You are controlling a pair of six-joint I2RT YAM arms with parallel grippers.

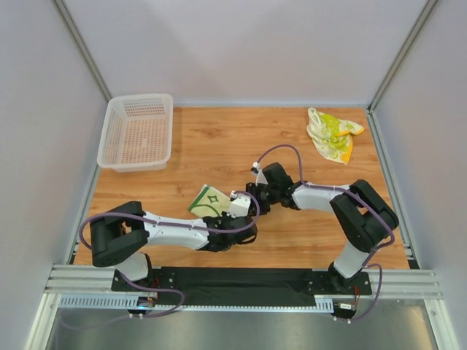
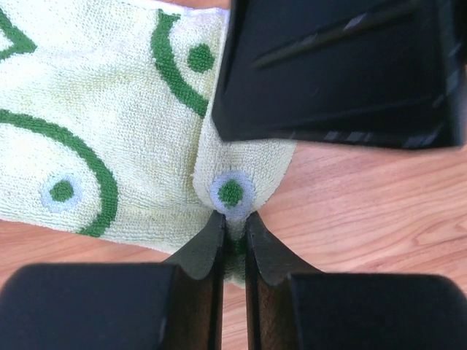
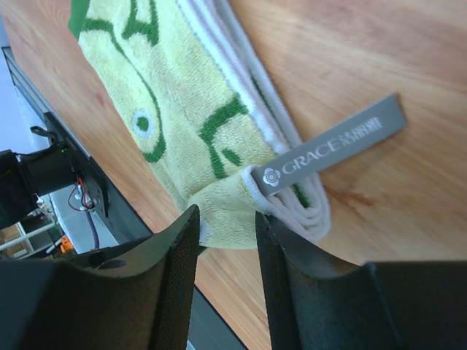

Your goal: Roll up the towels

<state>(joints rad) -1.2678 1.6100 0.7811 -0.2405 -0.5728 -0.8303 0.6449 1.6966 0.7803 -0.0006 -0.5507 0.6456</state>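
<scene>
the left jaws pinch a corner fold of the green-lined towel (image 2: 87, 131), which lies folded on the desk (image 1: 219, 146) between the arms. the right jaws stand apart at its labelled edge. the blotched towel (image 1: 332, 135) lies crumpled at the far right corner.
</scene>
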